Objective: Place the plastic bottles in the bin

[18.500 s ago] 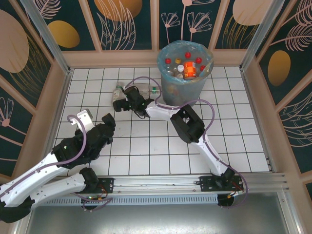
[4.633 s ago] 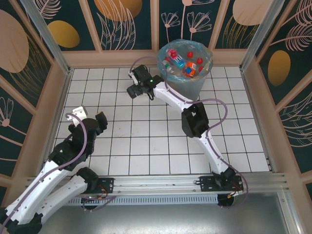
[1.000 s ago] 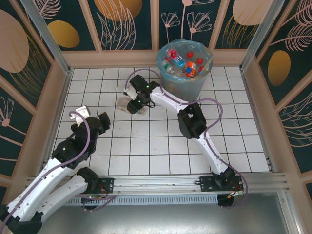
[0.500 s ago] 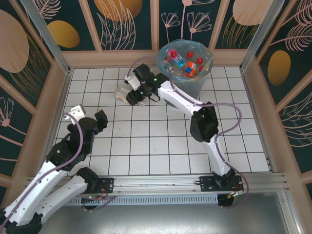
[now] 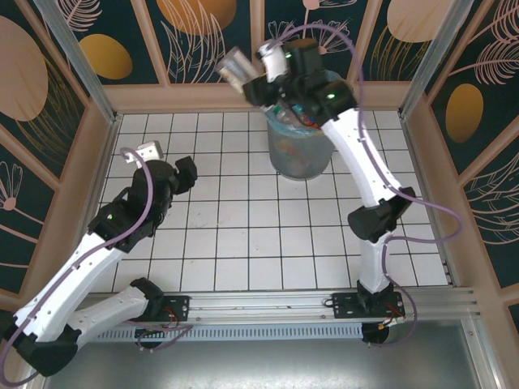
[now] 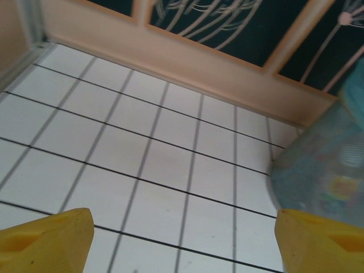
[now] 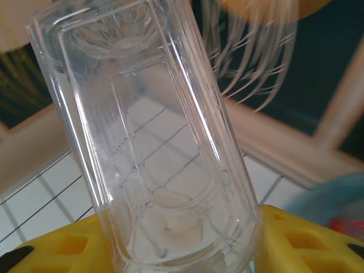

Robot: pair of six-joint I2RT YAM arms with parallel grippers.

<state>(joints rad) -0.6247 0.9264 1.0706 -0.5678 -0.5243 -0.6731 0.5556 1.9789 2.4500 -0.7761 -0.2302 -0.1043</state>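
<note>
Right fingers (image 7: pixel 307 242) are closed on a clear bottle (image 7: pixel 159 142), gripping it near one end; its moulded base points away from the wrist. Left fingers (image 6: pixel 45 236) stand wide apart with nothing between them.

1. Surface: the desk (image 5: pixel 243 243) is white tile with dark grid lines. A metal rail (image 5: pixel 268 304) runs along its near edge. Wood-framed panels (image 5: pixel 211 32), dark teal with pale flower outlines and gold discs, close it in.
2. Bin: the bin (image 5: pixel 300 154) stands at the back of the desk, right of centre, lined with a light-blue bag.
3. Right arm (image 5: pixel 357 154): raised high, with its forearm crossing above the bin. I see the bottle in the air just left of the bin's rim.
4. Left arm (image 5: pixel 97 251): reaches over the left tiles, with the fingers aimed toward the bin.
5. Labels: the bottle wall is plain and ribbed. The bin's contents are blurred, and I cannot read any label
</note>
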